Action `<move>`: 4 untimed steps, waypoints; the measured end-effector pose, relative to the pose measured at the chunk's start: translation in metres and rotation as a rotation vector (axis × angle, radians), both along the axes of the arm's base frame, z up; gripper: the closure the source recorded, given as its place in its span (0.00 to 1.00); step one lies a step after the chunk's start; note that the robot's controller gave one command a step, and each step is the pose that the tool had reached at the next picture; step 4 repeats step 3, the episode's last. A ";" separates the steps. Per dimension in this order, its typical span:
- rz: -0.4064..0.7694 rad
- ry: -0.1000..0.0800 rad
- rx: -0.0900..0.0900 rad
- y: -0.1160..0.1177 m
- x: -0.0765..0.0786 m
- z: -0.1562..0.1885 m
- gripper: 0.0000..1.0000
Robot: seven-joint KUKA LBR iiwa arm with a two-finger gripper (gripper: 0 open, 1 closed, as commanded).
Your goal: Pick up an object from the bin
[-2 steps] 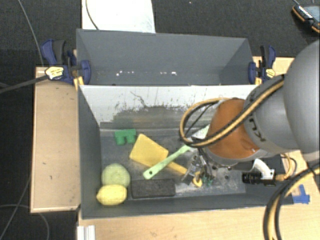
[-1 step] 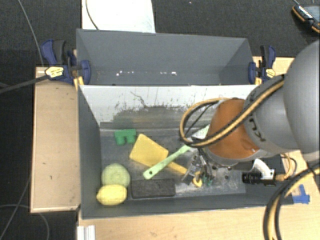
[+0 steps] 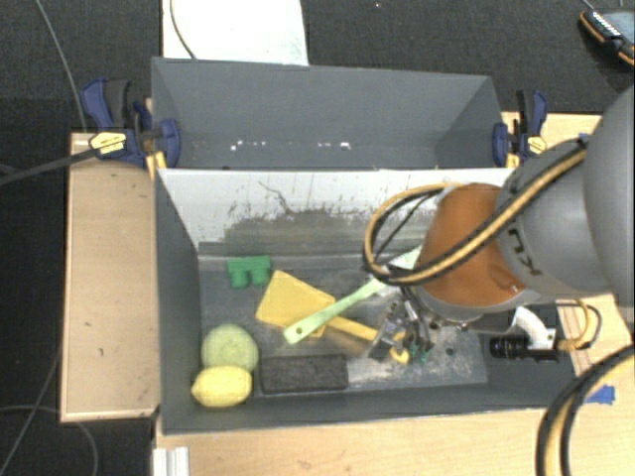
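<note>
My gripper (image 3: 404,337) is down on the bin floor, right of centre, under the arm's orange cover. Right at it lies the end of a yellow-orange stick (image 3: 349,330) that runs left toward a flat yellow wedge (image 3: 286,299). A pale green long-handled tool (image 3: 325,316) lies slantwise across the stick, its upper end passing under the orange cover. A dark grey rectangular block (image 3: 303,373) rests just left of and below the gripper, by the front wall. A small yellow bit shows beside the gripper's tip; whether it is held I cannot tell.
A green notched block (image 3: 248,270) lies at the back left of the floor. A pale green ball (image 3: 230,347) and a yellow lemon-shaped thing (image 3: 221,387) sit in the front left corner. The arm and its cables cover the right part of the bin.
</note>
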State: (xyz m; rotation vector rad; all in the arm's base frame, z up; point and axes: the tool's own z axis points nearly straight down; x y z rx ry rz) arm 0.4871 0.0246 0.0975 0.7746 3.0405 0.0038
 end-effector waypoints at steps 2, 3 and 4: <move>0.006 -0.006 0.000 0.000 0.002 0.056 1.00; 0.009 -0.006 0.001 0.000 0.001 0.064 1.00; 0.009 -0.006 0.001 0.000 0.001 0.064 1.00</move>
